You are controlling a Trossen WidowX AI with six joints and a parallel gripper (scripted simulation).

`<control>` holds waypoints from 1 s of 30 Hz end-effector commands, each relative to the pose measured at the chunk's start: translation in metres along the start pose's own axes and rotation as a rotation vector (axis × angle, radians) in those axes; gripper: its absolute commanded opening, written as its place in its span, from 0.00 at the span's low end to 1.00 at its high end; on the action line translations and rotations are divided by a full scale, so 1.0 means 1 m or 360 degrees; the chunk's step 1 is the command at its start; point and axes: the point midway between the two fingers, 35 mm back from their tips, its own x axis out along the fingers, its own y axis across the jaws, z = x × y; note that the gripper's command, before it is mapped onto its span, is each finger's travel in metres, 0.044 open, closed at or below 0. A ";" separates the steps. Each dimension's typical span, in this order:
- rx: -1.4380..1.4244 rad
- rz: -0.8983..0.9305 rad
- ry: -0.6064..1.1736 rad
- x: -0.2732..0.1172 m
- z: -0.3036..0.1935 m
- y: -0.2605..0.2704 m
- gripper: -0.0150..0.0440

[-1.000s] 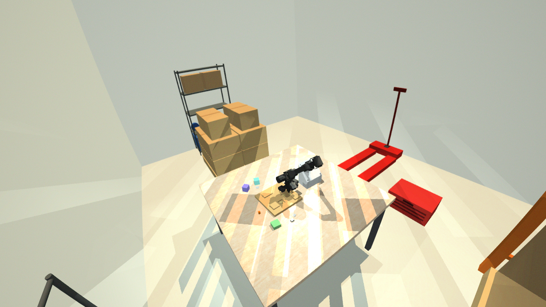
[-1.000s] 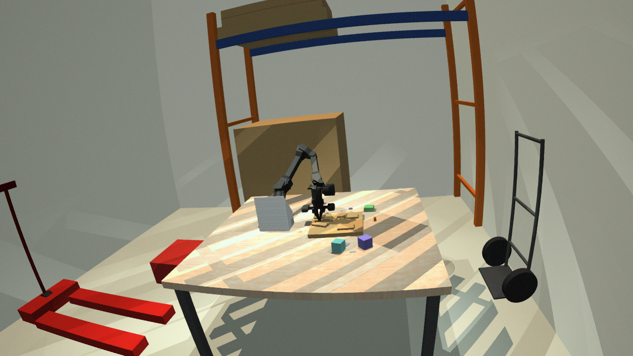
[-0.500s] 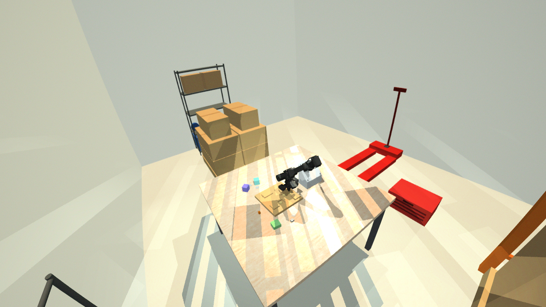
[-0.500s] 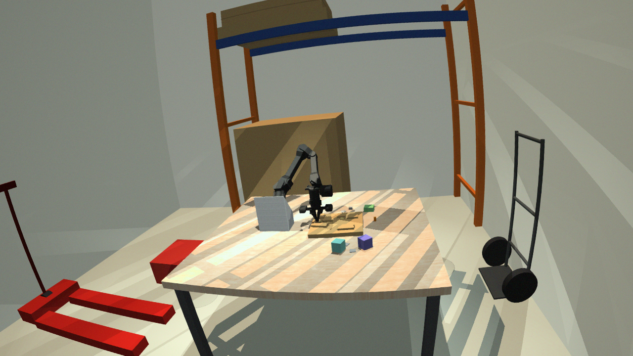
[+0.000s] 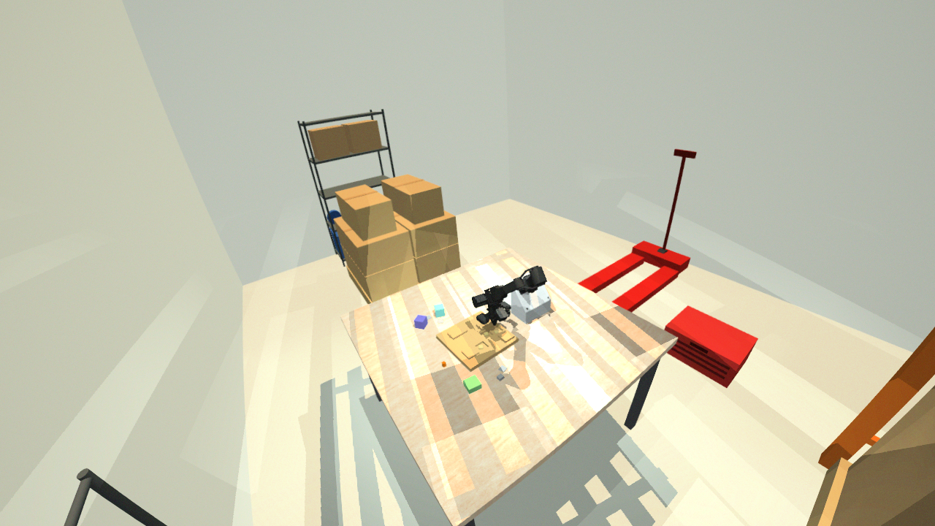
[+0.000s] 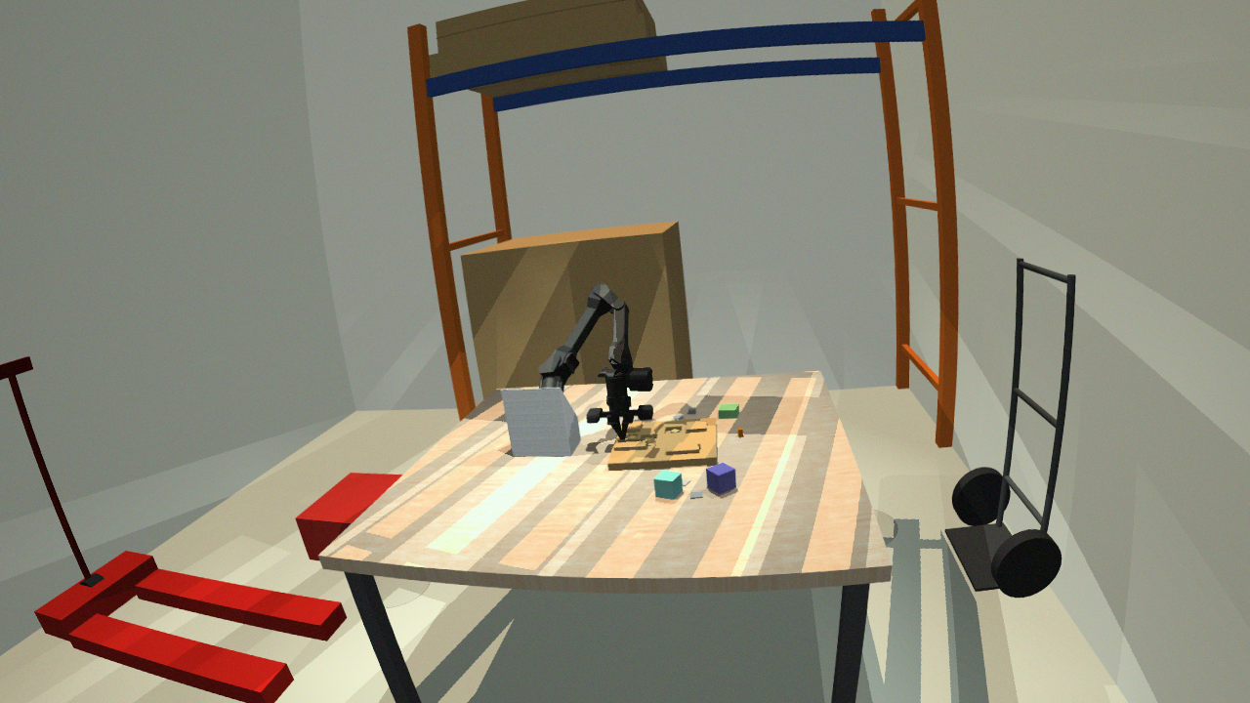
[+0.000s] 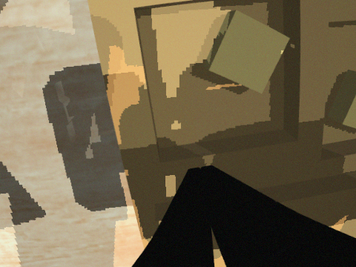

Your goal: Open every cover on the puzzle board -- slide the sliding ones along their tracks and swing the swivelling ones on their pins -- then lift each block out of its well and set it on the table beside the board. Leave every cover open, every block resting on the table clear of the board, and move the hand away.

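The wooden puzzle board lies on the table, with several raised covers. My gripper is shut and empty, low over the board's side nearest the grey housing. In the wrist view an olive square piece, knob or block, sits turned within a square outline beyond the fingertips; a second olive piece is cut off at the right. I cannot tell well from cover there. A purple cube, a teal cube and a green block rest on the table off the board.
The grey housing stands close beside the board, by the arm. A small orange piece and small grey pieces lie on the table around the board.
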 end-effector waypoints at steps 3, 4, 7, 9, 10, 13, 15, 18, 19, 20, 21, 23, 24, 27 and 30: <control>0.0003 0.0002 0.0010 -0.005 -0.003 0.002 0.25; 0.0003 0.0002 0.0011 -0.006 -0.004 0.002 0.25; 0.0003 0.0002 0.0013 -0.010 -0.004 0.001 0.25; 0.0003 0.0002 0.0014 -0.012 -0.004 0.001 0.25; 0.0003 0.0002 0.0015 -0.013 -0.004 0.001 0.25; 0.0003 0.0002 0.0016 -0.017 -0.005 0.001 0.25; 0.0003 0.0002 0.0017 -0.019 -0.005 0.001 0.25; 0.0003 0.0002 0.0018 -0.023 -0.005 0.001 0.25; 0.0003 0.0002 0.0018 -0.024 -0.005 0.001 0.25; 0.0003 0.0002 0.0018 -0.025 -0.005 0.001 0.25; 0.0003 0.0002 0.0019 -0.027 -0.005 0.001 0.25; 0.0003 0.0002 0.0019 -0.029 -0.005 0.001 0.25; 0.0003 0.0002 0.0019 -0.030 -0.005 0.001 0.25; 0.0003 0.0002 0.0019 -0.034 -0.005 0.001 0.25; 0.0003 0.0002 0.0018 -0.038 -0.005 0.001 0.25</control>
